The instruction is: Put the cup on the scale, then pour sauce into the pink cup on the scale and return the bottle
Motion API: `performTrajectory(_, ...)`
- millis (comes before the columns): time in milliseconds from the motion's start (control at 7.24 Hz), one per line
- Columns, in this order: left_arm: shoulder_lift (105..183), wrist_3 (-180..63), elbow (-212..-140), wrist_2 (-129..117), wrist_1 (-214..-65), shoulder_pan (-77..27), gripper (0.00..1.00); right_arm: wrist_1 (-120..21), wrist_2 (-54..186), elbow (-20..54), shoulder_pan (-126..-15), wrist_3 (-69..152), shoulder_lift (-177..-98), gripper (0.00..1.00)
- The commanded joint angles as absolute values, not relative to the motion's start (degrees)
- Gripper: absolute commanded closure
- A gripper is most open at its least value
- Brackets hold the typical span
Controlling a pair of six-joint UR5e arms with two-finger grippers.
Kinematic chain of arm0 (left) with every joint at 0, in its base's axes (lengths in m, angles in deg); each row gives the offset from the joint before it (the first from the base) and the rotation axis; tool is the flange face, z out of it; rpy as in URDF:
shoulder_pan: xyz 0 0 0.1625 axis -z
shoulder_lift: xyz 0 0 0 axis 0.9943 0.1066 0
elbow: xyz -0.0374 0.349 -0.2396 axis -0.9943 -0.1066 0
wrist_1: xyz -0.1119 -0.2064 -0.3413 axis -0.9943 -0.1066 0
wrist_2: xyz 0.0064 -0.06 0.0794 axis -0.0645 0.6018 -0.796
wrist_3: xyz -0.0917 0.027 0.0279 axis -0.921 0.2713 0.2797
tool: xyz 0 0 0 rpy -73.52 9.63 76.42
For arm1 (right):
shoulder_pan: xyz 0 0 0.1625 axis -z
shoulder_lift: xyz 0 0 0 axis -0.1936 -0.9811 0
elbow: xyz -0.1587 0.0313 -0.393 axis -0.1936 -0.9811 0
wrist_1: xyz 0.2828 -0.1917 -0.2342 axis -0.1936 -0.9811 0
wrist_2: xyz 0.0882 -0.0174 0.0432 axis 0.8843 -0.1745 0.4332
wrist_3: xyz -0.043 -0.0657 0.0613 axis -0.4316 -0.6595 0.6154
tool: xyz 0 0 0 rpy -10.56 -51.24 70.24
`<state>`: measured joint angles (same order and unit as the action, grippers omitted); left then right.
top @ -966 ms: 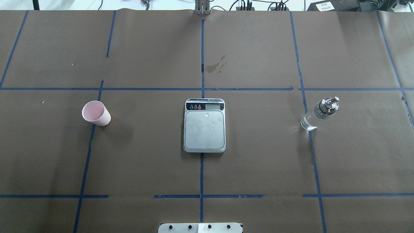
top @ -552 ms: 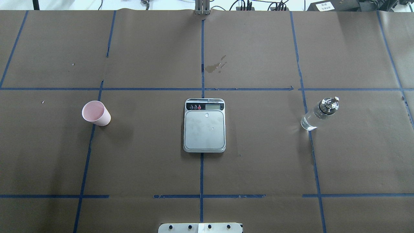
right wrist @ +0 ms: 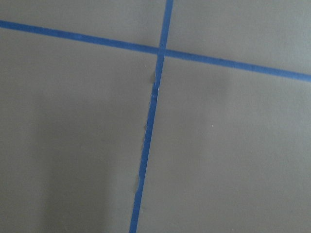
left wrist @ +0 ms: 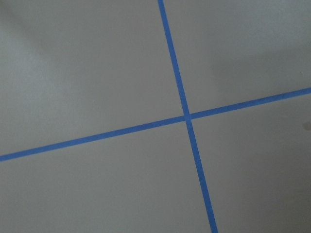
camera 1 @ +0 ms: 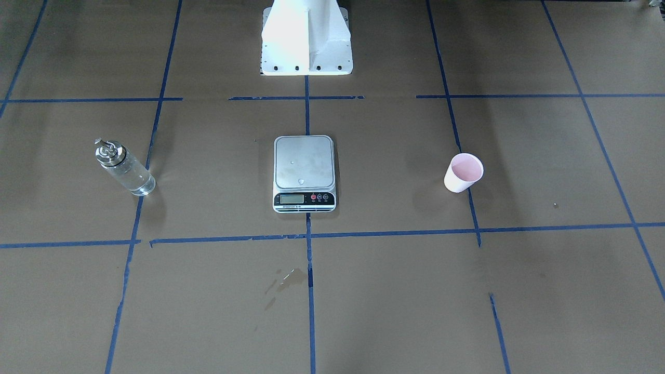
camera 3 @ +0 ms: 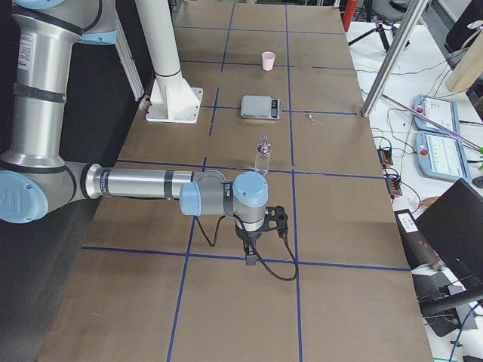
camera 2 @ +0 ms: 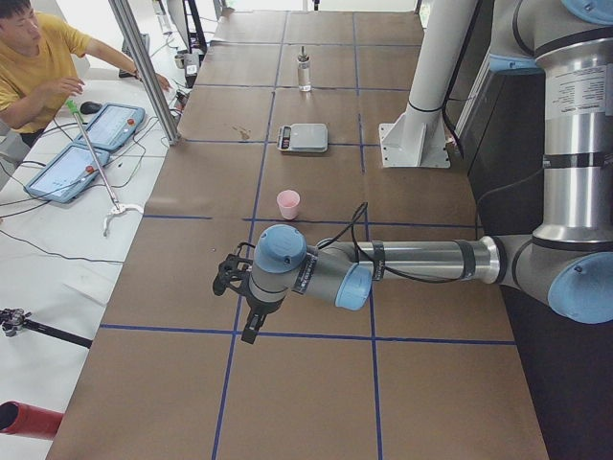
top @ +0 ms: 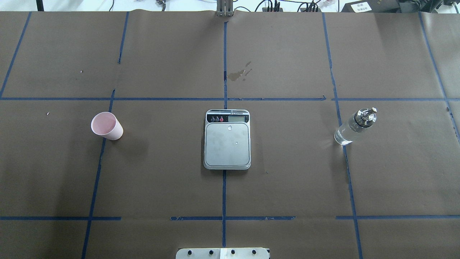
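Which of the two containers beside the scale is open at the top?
The pink cup, on the robot's left of the scale: its mouth is open, while the glass bottle has a metal cap.

We can't read any text here: the scale [top: 227, 145] LCD [top: 238, 118] and the print by its buttons [top: 217, 119] are too small, and the white label [top: 359, 6] on the black box [top: 382, 5] is blurred.

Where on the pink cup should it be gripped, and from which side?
Probably across the upper wall of the cup, coming in level from the side away from the scale: it stands upright, open mouth up, widest near the rim, with nothing beside it.
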<state>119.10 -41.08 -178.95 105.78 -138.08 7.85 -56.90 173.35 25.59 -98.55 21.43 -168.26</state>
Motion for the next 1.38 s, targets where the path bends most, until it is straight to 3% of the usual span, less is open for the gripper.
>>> performTrajectory(0, 121.58, -41.12, -175.85, 105.45, -155.41, 7.79, 0.0, -50.14, 173.14, 25.2, -98.53, 23.02, -165.38, 0.0)
performTrajectory(552, 122.74, -55.78, -174.77, 111.35, -172.03, 4.3, 0.0, -48.98, 180.85, 26.6, -98.62, 24.09, -165.19, 0.0)
performTrajectory(828, 122.03, -71.7, -178.34, 112.76, -175.63, -5.77, 0.0, -45.55, 180.96, 26.43, -98.62, 26.62, -165.63, 0.0)
performTrajectory(1242, 120.19, -96.6, -187.67, 91.09, -174.05, -26.78, 0.0, -45.55, 180.88, 26.6, -98.62, 26.99, -165.9, 0.0)
